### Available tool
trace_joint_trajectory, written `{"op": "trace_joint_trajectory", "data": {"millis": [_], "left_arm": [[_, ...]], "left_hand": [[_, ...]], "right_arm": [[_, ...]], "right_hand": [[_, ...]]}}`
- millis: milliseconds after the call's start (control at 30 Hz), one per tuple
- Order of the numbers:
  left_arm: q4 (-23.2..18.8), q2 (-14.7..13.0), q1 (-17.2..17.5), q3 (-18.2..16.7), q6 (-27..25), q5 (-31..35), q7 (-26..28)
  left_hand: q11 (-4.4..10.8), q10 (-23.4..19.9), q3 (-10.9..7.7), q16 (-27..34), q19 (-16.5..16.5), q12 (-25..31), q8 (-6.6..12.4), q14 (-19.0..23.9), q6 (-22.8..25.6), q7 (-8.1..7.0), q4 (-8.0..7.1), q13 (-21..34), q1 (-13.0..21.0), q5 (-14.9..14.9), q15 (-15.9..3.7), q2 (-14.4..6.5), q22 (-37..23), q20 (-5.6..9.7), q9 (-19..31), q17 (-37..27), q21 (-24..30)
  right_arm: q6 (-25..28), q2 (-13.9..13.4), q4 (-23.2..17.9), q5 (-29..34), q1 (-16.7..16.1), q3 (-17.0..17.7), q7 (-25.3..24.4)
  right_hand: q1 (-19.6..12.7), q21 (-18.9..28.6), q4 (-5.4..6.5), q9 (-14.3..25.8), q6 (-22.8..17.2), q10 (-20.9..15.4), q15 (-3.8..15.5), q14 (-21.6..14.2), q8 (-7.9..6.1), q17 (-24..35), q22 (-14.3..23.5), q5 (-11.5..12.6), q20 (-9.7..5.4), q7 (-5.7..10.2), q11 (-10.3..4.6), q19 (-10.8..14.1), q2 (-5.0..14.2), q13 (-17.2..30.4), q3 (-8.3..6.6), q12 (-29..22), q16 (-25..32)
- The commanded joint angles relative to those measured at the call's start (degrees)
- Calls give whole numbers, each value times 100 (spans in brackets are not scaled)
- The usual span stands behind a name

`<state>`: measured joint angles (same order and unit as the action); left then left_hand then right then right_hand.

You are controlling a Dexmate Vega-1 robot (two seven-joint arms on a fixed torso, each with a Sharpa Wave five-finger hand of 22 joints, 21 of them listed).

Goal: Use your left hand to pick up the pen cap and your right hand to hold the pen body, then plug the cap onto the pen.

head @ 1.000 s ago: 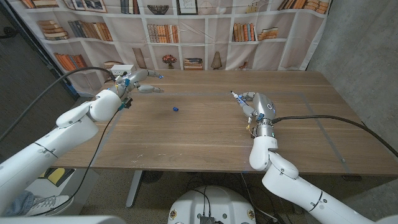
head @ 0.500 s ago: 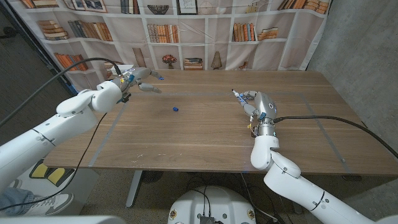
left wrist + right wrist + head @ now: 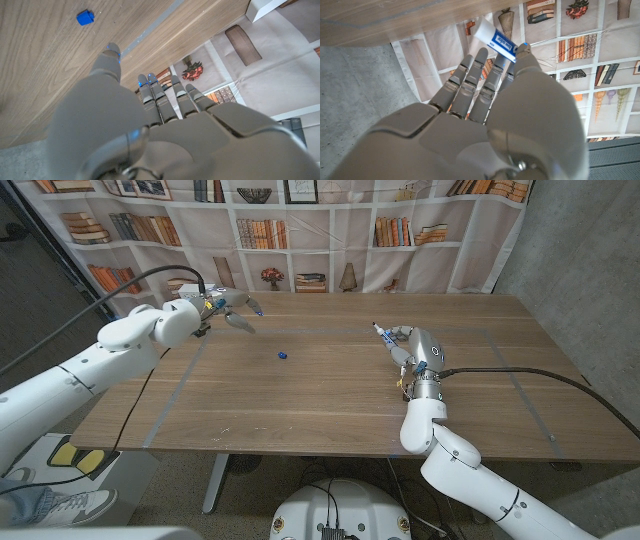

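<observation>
A: What's nearest the front edge of the table [image 3: 300, 430]?

B: Bare wood, with the right arm coming up over that edge toward the right half. The right hand [image 3: 410, 346] sits about midway between front and back, toward the right side.

A: Is it holding anything?

B: Yes, the pen body [image 3: 382, 335]. In the right wrist view the white barrel with its blue label [image 3: 495, 39] is pinched between the thumb and the other fingers [image 3: 470, 80], which lie close together and reach up alongside it. In the head view the pen's tip sticks out from the hand toward the far left.

A: And the cap?

B: The pen cap [image 3: 283, 355] is a small blue piece lying on the wood by itself, left of the table's middle and a bit farther back than the right hand. Nothing touches it. The left wrist view shows it too [image 3: 85, 17], lying just beyond that hand's thumb.

A: Where is the left hand?

B: The left hand [image 3: 222, 308] is over the far left part of the table, a short way from the cap. Its fingers [image 3: 170, 97] are stretched out with slight gaps between them, the thumb off to one side, and it holds nothing. It does not touch the wood.

A: Anything farther back?

B: A small white box [image 3: 199, 290] near the far left corner, and behind the table a backdrop [image 3: 330, 230] printed with bookshelves.
</observation>
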<state>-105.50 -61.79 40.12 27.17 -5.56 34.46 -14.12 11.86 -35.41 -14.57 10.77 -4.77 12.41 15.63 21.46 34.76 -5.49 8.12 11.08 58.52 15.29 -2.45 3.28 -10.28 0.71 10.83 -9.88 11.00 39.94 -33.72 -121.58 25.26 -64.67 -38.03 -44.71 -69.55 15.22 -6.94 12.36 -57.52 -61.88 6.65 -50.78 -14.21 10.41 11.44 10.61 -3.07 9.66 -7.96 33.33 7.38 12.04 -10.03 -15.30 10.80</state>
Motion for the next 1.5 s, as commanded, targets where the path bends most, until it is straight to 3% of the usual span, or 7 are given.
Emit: {"op": "trace_joint_trajectory", "data": {"millis": [33, 500, 867, 1000, 1500], "left_arm": [[529, 242, -650, 619, 502, 412, -361], [859, 413, -756, 876, 979, 729, 53], [1217, 613, -1045, 1144, 1402, 1055, 153], [1295, 673, -1100, 1224, 1450, 1230, 227], [1676, 942, -1236, 1459, 1636, 1446, 313]], "left_hand": [[19, -4, -6, -26, 52, -26, -17, -53, -30, -18, -20, 18, 21, 34, -638, -35, -12, 15, 31, -11, -10], [36, -81, 7, 0, 80, -40, -20, -44, 40, -82, -45, 27, 49, 45, -685, -38, -13, 8, 35, -14, 11], [45, -121, 17, 14, 75, -56, -38, -4, 50, -152, -60, 31, 67, 57, -712, -38, -13, 18, 35, -18, 28], [51, -140, 15, 19, 71, -61, -33, 18, 84, -228, -58, 33, 90, 65, -759, -39, -13, 20, 36, -18, 35], [55, -289, -14, 15, 48, -51, -63, 55, 75, -292, -51, 45, 199, 85, -769, -82, -14, -24, 40, -18, 55]], "right_arm": [[157, 52, -52, 68, 20, -88, 7], [194, 95, 6, 47, 124, -131, 62], [232, 132, 50, -8, 122, -121, 38], [258, 161, 73, -33, 132, -116, 27], [288, 102, 62, -129, 154, -75, 75]], "right_hand": [[17, -41, 29, 31, -285, -397, 633, 1, -26, 14, 15, 29, -764, 286, -407, -22, 39, 114, -59, -34, -11], [38, -60, 27, 33, -289, -394, 627, 21, -32, 11, 14, 27, -753, 288, -409, -20, 28, 108, -69, -32, -19], [51, -73, 29, 33, -286, -398, 628, 16, -34, 13, 13, 26, -743, 289, -409, -23, 33, 111, -79, -37, -13], [59, -76, 28, 33, -286, -400, 621, 21, -35, 12, 13, 24, -740, 288, -408, -22, 25, 117, -78, -42, -16], [77, -84, 32, 35, -277, -398, 622, 7, -38, 16, 15, 27, -721, 291, -410, -15, 33, 125, -90, -49, -8]]}}
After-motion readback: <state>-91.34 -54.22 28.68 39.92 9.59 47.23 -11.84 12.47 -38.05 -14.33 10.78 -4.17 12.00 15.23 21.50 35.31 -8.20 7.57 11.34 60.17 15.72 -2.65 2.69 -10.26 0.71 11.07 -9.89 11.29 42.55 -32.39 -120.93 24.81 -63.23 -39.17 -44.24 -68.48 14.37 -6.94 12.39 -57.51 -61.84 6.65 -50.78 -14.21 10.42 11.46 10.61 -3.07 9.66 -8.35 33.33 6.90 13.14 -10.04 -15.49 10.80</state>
